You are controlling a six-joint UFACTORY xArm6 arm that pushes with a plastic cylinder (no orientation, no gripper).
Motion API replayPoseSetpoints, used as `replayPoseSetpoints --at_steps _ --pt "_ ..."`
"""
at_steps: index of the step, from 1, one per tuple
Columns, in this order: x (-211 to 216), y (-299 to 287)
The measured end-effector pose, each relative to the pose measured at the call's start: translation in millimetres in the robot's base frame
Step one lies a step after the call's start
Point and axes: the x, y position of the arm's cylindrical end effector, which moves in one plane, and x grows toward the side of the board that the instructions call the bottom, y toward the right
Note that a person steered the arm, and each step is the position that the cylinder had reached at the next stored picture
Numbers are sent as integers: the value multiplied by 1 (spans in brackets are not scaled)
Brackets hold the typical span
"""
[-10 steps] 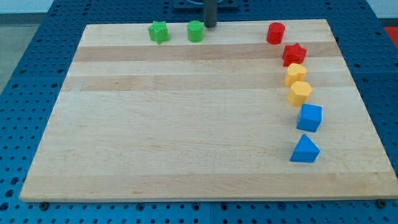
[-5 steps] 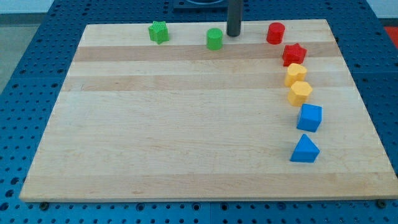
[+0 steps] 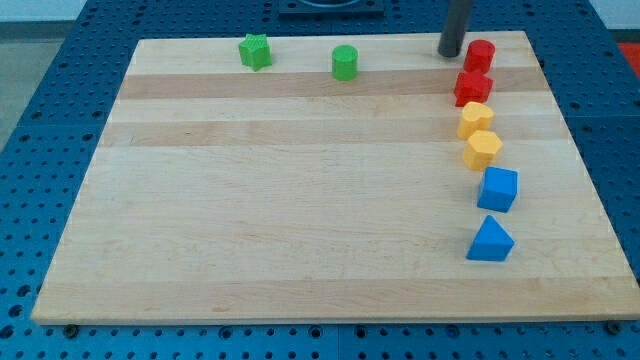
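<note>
Camera view: my tip (image 3: 450,54) sits just left of the red cylinder (image 3: 480,55), touching or nearly; red star (image 3: 473,87) below it. I have no fingers, only a rod.

my tip (image 3: 451,54), rod upright

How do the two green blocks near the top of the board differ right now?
The green star block has a jagged, pointed outline; the green cylinder is round with a flat top. The star sits further to the view's left and slightly nearer the board's top edge; the cylinder sits a bit lower. The cylinder is the closer of the two to my tip, though neither touches it. Both are the same green and stand apart from other blocks.
</note>
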Motion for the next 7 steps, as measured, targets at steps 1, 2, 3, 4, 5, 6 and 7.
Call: replayPoseSetpoints --at_steps 1,2,3,4,5,6,7 --pt "-17 -41" --pt "-32 -54" --pt "-38 -57" --pt "-38 -61" --pt "-38 -75" --pt "-38 -92" --pt "-28 -152"
